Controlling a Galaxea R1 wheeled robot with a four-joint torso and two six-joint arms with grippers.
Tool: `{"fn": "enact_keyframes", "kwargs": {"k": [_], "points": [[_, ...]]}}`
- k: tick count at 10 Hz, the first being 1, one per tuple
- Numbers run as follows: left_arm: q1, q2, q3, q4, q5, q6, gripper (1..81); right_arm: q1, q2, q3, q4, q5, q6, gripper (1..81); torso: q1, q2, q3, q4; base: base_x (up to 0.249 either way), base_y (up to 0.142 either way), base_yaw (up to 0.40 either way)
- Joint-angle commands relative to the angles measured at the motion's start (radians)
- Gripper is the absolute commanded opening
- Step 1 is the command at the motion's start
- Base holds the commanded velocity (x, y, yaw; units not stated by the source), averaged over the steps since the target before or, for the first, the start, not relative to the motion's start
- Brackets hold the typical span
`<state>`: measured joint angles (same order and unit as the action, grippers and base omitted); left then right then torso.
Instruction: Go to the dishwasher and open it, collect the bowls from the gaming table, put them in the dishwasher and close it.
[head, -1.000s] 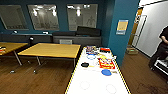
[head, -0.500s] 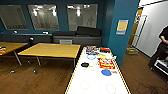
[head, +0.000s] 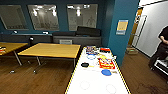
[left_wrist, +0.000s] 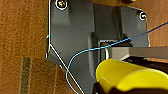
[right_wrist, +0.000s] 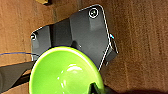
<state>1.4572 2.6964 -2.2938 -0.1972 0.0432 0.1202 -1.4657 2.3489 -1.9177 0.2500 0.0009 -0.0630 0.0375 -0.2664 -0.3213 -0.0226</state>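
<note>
Bowls in both end effectors: left yellow bowl (left_wrist: 130, 76), right glossy green bowl (right_wrist: 66, 72).

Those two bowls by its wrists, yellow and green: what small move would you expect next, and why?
Probably backing away from the gaming table and turning toward the dishwasher. A yellow bowl sits at the left wrist and a green bowl at the right, both above wooden floor, so it seems to be carrying them already. That is only my guess.
</note>
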Motion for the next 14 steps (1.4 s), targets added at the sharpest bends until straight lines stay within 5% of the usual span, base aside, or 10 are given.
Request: {"fn": "enact_keyframes", "kwargs": {"k": [1,7,14], "points": [[-0.041,-0.02,0.011,0.002,0.063,0.004,1.0,0.044,-0.005,-0.039,-0.015,-0.061,-0.005,1.0,0.0,0.0,0.0,0.0,0.0,0.0,0.0],[-0.039,0.108,-0.188,-0.001,0.064,0.006,1.0,0.04,0.12,-0.185,-0.035,-0.067,-0.005,1.0,0.0,0.0,0.0,0.0,0.0,0.0,0.0],[-0.038,0.126,-0.191,0.01,0.064,0.006,1.0,0.021,0.178,-0.234,-0.048,-0.067,-0.005,1.0,0.0,0.0,0.0,0.0,0.0,0.0,0.0]]}}
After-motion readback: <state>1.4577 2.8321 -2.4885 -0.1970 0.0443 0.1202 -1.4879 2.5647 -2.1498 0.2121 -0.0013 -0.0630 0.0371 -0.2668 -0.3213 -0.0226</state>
